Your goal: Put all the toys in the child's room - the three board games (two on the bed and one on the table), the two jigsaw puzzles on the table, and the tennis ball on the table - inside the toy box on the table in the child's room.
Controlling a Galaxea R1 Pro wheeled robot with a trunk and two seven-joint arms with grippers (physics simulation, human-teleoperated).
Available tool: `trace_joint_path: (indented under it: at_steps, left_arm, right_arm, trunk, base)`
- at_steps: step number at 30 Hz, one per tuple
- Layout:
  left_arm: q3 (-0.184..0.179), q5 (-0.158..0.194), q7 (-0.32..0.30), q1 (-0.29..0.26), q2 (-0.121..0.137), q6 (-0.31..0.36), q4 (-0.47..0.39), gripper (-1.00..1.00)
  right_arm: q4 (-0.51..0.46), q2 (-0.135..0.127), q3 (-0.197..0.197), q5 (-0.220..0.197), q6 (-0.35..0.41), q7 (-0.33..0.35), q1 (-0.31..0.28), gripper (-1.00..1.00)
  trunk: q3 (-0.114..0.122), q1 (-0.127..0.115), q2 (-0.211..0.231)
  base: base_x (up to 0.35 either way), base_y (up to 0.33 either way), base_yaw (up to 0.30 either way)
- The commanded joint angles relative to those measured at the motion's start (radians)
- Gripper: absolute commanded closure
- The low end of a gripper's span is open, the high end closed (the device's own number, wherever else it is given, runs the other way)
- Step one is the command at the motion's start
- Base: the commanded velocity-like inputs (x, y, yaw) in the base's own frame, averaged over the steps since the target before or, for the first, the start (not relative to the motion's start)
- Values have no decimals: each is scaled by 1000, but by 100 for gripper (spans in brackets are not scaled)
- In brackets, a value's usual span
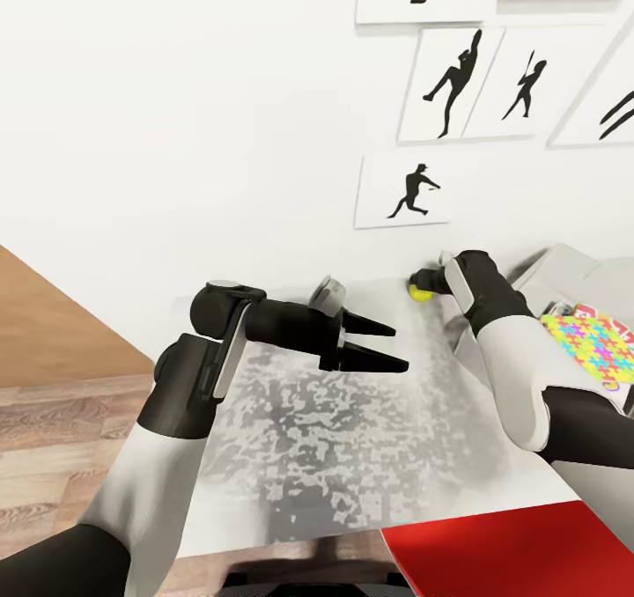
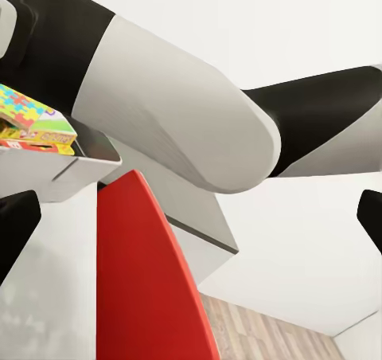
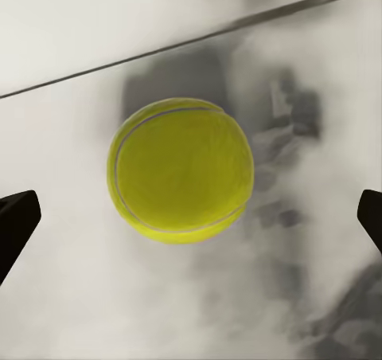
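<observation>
One toy at least, a puzzle [image 1: 592, 345], is already lying in the toy box [image 1: 563, 271]. We are reaching our right gripper [image 3: 191, 217], fingers apart, over the ball [image 1: 419, 293] near the table's [image 1: 352, 438] back edge; our left gripper [image 1: 387, 347] is hanging apart, empty.

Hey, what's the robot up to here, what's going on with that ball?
The robot is at the table, reaching its right gripper down over the tennis ball near the wall. The right wrist view shows the ball lying on the tabletop between the open fingers, not yet gripped. The left gripper hangs open and empty above the table. To the right, the toy box already holds a jigsaw puzzle on top of other toys. The ball looks like the next thing to go in.
</observation>
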Motion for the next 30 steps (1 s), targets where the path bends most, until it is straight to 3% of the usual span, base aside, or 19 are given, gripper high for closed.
trace_joint_path:
  at_steps: [1,30]
  left_arm:
    - [0,1,-2,-1,0,11,0,-100]
    - [-1,1,-2,-1,0,11,0,-100]
  right_arm:
    - [-1,0,-1,-8,3,-6,-1,-100]
    - [-2,4,-1,-7,-23,-6,-11,-100]
  trunk:
    - [-3,0,-2]
    - [-51,0,-2]
  base:
    - [0,0,0]
    - [0,0,0]
